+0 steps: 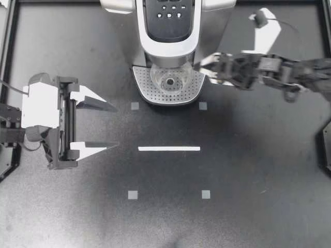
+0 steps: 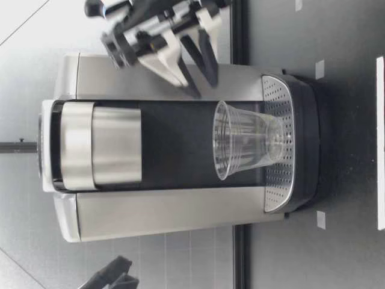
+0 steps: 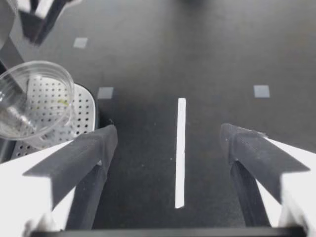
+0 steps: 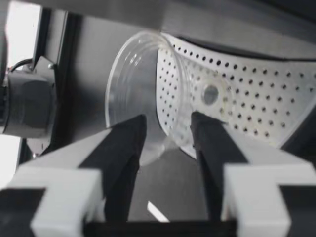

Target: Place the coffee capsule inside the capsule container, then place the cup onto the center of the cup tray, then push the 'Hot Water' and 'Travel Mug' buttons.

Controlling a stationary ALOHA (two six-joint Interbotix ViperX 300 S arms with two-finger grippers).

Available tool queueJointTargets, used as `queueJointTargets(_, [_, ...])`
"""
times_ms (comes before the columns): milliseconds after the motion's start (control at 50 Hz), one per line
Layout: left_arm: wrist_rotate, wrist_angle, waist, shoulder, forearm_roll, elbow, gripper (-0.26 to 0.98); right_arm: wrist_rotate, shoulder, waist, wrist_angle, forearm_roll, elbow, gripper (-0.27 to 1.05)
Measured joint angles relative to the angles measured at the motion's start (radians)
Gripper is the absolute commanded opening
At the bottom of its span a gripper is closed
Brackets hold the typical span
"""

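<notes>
A clear plastic cup (image 1: 169,80) stands upright on the perforated cup tray (image 1: 147,89) of the coffee machine (image 1: 212,20). My right gripper (image 1: 200,70) is open just beside the cup, at the machine's right side. In the low view this right gripper (image 2: 203,84) hangs above and beside the cup (image 2: 246,147), without touching it. In the right wrist view the cup (image 4: 143,74) lies just beyond the fingertips of the right gripper (image 4: 168,128). My left gripper (image 1: 117,127) stands wide open and empty at the table's left. No capsule is visible.
The button panel (image 1: 168,13) sits on top of the machine, whose lid looks shut. A white tape line (image 1: 169,149) and small grey squares (image 1: 133,195) mark the dark table in front of the machine. Black frame rails run along the table's edges.
</notes>
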Motion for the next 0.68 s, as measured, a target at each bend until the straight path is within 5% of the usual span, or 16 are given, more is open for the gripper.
queueJointTargets(180, [-0.002, -0.020, 0.000, 0.000, -0.002, 0.002, 0.78, -0.026, -0.098, 0.002, 0.043, -0.074, 0.083, 0.48])
queueJointTargets(500, [-0.002, -0.086, 0.000, 0.005, -0.043, 0.003, 0.75, -0.089, -0.265, 0.127, 0.077, -0.548, 0.109, 0.47])
queueJointTargets(680, [-0.002, -0.094, 0.005, 0.006, -0.046, -0.021, 0.64, -0.120, -0.339, 0.196, 0.078, -0.727, 0.098, 0.47])
